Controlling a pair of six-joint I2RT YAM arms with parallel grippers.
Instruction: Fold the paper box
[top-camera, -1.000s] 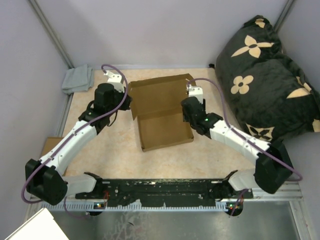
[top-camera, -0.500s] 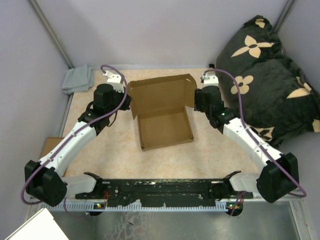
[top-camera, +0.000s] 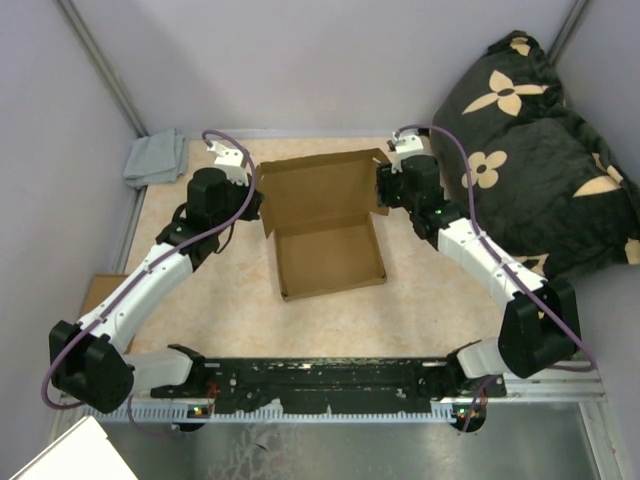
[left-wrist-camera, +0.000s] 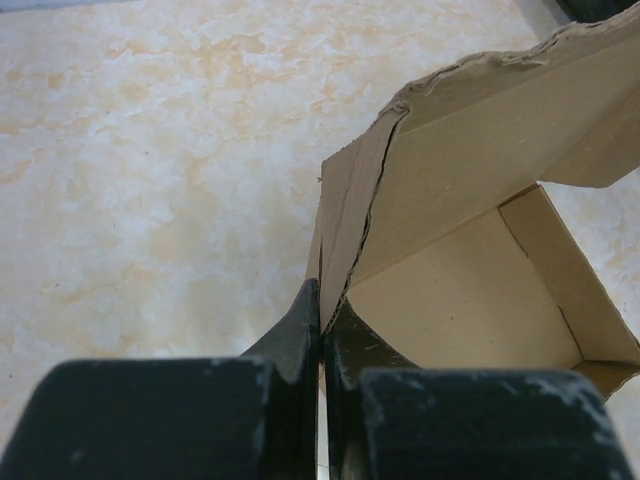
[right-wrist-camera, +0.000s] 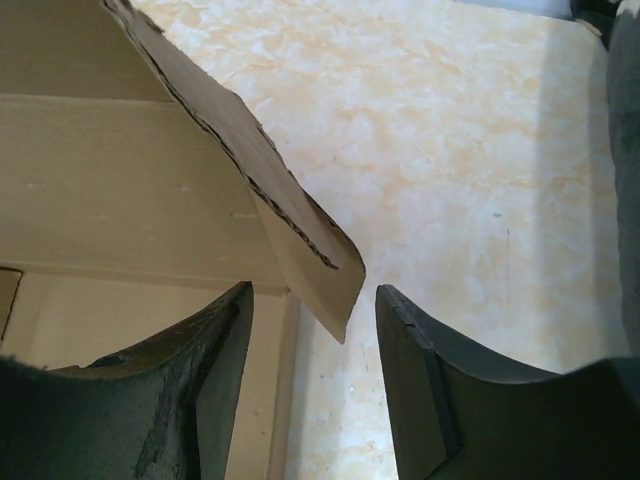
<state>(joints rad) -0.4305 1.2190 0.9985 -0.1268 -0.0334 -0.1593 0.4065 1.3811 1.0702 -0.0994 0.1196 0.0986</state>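
Observation:
The paper box (top-camera: 328, 258) lies open in the middle of the table, a shallow brown tray with its lid panel (top-camera: 318, 186) raised at the far side. My left gripper (left-wrist-camera: 324, 310) is shut on the lid's left side flap (left-wrist-camera: 345, 215), pinching the cardboard between its fingertips; from above it sits at the box's far left corner (top-camera: 252, 203). My right gripper (right-wrist-camera: 312, 305) is open at the far right corner (top-camera: 388, 186), and the lid's right flap (right-wrist-camera: 322, 275) hangs down between its spread fingers, touching neither.
A grey cloth (top-camera: 155, 158) lies in the far left corner. A dark flowered cushion (top-camera: 530, 150) fills the right side, close to my right arm. A smaller brown cardboard piece (top-camera: 97, 290) shows at the left table edge.
My right gripper has swung from the tray's right wall back and up to the lid's far right corner, staying open. The left arm and the box have not moved.

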